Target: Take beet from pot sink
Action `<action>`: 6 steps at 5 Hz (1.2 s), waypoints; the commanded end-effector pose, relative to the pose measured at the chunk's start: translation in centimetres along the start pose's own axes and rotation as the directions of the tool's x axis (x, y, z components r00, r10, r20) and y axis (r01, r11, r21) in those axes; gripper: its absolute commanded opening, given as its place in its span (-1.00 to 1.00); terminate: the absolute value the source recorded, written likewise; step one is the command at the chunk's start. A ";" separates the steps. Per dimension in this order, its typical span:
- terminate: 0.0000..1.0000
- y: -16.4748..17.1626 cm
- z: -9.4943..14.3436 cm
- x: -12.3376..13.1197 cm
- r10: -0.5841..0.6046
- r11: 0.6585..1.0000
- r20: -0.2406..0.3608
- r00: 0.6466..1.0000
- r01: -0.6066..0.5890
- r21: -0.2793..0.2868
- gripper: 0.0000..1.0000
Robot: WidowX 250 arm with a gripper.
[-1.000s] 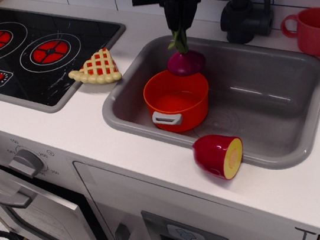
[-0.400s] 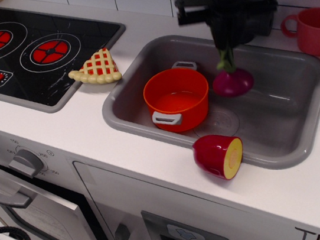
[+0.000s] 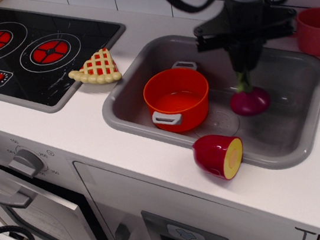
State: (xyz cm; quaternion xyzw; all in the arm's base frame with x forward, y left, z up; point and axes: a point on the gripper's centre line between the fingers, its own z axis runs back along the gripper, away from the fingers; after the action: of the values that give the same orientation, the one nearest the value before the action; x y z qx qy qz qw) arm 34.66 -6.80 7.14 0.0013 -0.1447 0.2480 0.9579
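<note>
The beet (image 3: 250, 100) is a magenta bulb with green stalks. It hangs low in the right half of the grey sink (image 3: 122, 99), at or just above the floor; I cannot tell if it touches. My black gripper (image 3: 242, 71) is shut on its stalks from above. The orange pot (image 3: 177, 99) with grey handles stands empty in the left half of the sink, apart from the beet.
A dark red half fruit with a yellow cut face (image 3: 219, 156) lies on the sink's front rim. A red-pink mug (image 3: 317, 30) stands at the back right. A pie slice toy (image 3: 98, 68) lies by the black stove (image 3: 25, 52). The arm hides the faucet.
My gripper has carried the beet from above the pot's back rim to the right and down into the right half of the sink. The pot has not moved.
</note>
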 end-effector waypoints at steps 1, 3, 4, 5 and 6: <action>-1.00 -1.7 -0.2 -1.0 -0.054 0.997 -0.008 0.999 0.053 -0.048 -1.00; -1.00 -2.7 0.1 -0.9 -0.103 0.993 -0.057 0.993 0.099 -0.067 1.00; -1.00 -2.3 1.6 -0.3 -0.104 0.992 -0.061 0.993 0.100 -0.072 1.00; -1.00 -1.7 3.5 0.4 -0.097 0.991 -0.028 0.995 0.094 -0.091 1.00; -1.00 -1.7 3.5 0.4 -0.097 0.991 -0.028 0.995 0.094 -0.091 1.00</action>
State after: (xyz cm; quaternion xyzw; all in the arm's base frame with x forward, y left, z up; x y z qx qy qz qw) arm 34.30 -8.62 8.54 -0.0251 -0.1130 0.1922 0.9745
